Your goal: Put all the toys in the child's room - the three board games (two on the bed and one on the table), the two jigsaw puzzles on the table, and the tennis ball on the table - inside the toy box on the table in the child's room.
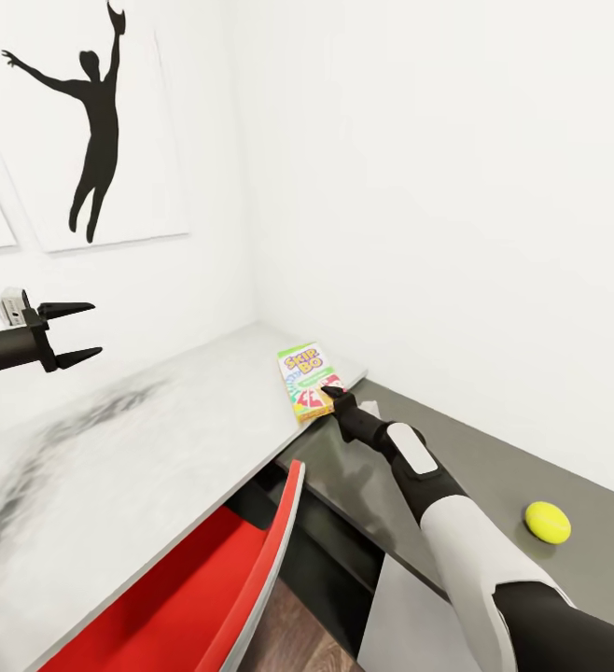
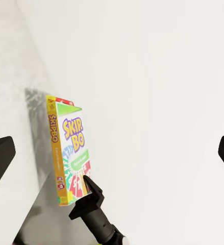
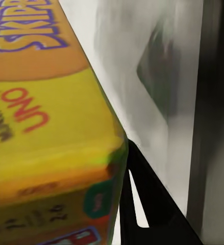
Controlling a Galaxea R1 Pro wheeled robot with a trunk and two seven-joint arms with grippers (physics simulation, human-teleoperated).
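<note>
R gripper point(image 1: 333, 393) is holding the Skip-Bo box point(image 1: 307, 381) above the table's point(image 1: 139, 467) far corner edge; full grip — can't tell. L gripper point(image 1: 76, 331) is hanging open. Tennis ball point(image 1: 547, 522) is sitting on grey surface. Risk: box sliding out w/ shallow pinch.

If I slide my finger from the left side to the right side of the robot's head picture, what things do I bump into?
Left end effector → red chair → Skip-Bo board game → right end effector → tennis ball.
</note>
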